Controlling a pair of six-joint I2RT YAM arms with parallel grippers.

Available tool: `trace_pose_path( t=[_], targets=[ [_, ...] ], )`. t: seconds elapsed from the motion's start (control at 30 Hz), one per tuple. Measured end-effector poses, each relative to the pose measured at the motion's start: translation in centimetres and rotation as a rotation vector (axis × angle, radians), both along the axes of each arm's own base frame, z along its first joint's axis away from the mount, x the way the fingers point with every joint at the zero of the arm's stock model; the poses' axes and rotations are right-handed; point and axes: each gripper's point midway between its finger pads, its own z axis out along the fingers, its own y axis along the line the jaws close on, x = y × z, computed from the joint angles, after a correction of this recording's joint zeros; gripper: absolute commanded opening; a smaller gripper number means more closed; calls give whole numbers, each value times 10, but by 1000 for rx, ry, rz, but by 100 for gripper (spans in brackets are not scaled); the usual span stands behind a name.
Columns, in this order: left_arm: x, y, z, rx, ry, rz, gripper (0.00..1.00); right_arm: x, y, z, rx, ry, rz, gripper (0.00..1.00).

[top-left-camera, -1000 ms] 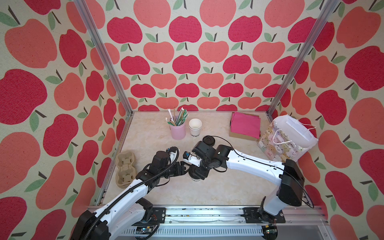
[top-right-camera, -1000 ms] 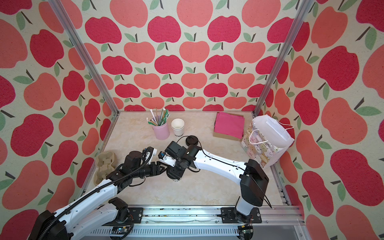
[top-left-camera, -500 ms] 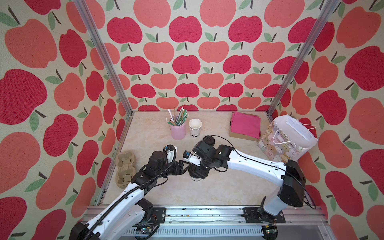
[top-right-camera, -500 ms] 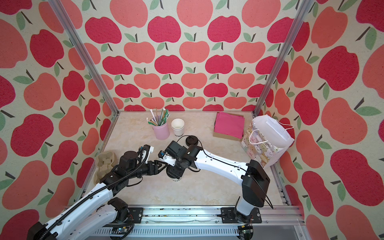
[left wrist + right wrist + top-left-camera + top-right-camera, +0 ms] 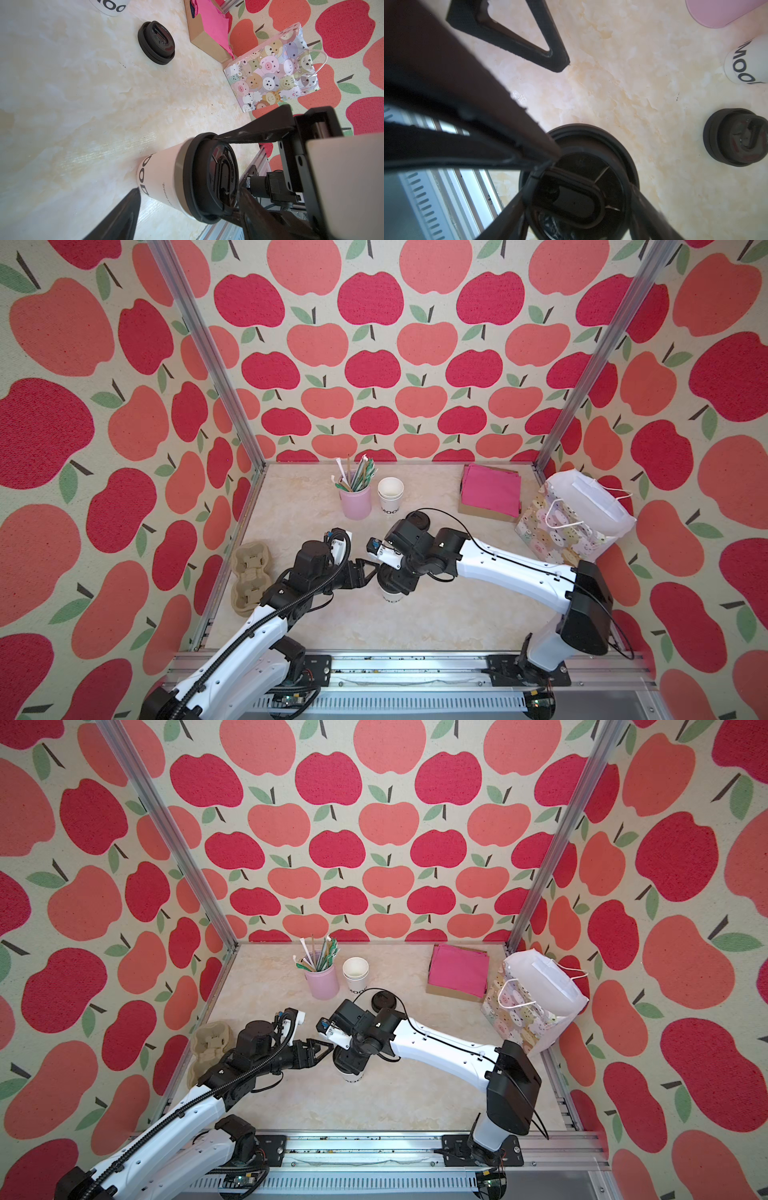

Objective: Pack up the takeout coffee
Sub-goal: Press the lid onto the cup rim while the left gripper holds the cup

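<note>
We've got right gripper (image 5: 227,172) clamped on the lid (image 5: 193,176) atop the upright cup (image 5: 160,182); left gripper (image 5: 371,572) open, empty, at its 9 o'clock.

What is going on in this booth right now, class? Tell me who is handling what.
The right gripper reaches down over the white paper cup, which stands upright. Its fingers rest against opposite sides of the black lid that sits on the cup. The left gripper is open beside the cup and does not touch it. The animal-print gift bag stands apart on the right, so the coffee is not yet packed.
</note>
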Motion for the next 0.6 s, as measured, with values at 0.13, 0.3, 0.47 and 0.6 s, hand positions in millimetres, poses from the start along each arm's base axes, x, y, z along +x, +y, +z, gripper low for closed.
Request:
trace_pose_path(
  t=[0.13, 0.3, 0.47, 0.6],
  targets=[
    [1, 0, -3, 5, 10, 0, 80, 0, 1, -4, -9, 4, 0, 69],
    [1, 0, -3, 6, 11, 1, 86, 0, 1, -11, -26, 13, 0, 69],
    [1, 0, -3, 6, 10, -2, 93, 0, 1, -14, -36, 19, 1, 69],
    [0, 0, -3, 5, 10, -4, 97, 0, 2, -15, -38, 23, 2, 70]
  ],
)
